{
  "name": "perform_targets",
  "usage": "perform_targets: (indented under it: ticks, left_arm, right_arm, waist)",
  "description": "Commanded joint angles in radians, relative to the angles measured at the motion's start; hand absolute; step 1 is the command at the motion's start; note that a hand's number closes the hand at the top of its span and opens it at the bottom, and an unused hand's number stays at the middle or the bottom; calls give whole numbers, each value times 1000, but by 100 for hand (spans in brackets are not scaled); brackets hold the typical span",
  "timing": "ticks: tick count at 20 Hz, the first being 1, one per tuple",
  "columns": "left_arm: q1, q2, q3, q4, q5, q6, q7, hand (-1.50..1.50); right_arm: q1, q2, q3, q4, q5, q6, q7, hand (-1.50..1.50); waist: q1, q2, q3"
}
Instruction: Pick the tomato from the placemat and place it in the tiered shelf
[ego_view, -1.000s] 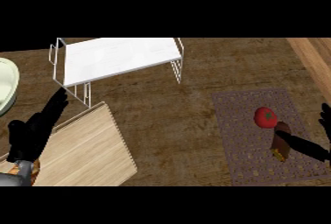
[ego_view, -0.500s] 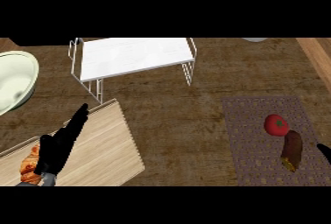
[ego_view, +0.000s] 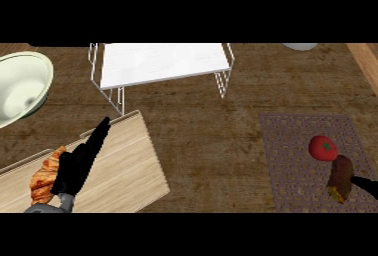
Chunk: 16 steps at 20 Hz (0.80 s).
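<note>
The red tomato (ego_view: 322, 147) lies on the dark patterned placemat (ego_view: 291, 150) at the right, just above a brown oblong item (ego_view: 339, 177). The white tiered shelf (ego_view: 162, 62) on wire legs stands at the top centre, well left of the tomato. My right hand (ego_view: 367, 185) barely shows at the right edge, a straight finger reaching to the brown item, below and right of the tomato and holding nothing. At the lower left my left hand (ego_view: 81, 160) rests open over the wooden board, fingers straight and pointing up.
A pale bowl (ego_view: 18, 90) sits at the left edge. A wooden cutting board (ego_view: 122, 165) fills the lower left, with a croissant (ego_view: 46, 176) on it beside my left hand. A white object (ego_view: 299, 46) peeks in at the top right.
The view has shifted, so everything sits further right in the picture. My right hand has slid mostly out at the right edge. The tomato has not moved on the placemat.
</note>
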Motion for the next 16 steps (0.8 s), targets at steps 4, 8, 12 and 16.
perform_targets:
  ticks: [4, 8, 12, 16]
  left_arm:
    - [-25, -28, -32, 40, -29, 2, 16, 0]
    - [-50, -23, -35, 24, -33, -16, 42, 0]
    - [-37, -49, -18, 52, -25, -18, 12, 0]
    - [-38, -57, -10, 75, -28, -24, 2, 0]
  right_arm:
    - [-34, -306, 105, 14, 198, 145, 436, -150]
    - [-189, -340, 212, 8, 280, 235, 708, -150]
    - [-434, -206, 325, 104, 327, 309, 810, -150]
    - [-569, -100, 354, 218, 286, 374, 851, -150]
  waist:
    - [40, 18, -7]
    - [62, 13, -2]
    - [53, 9, 1]
    - [45, 8, 2]
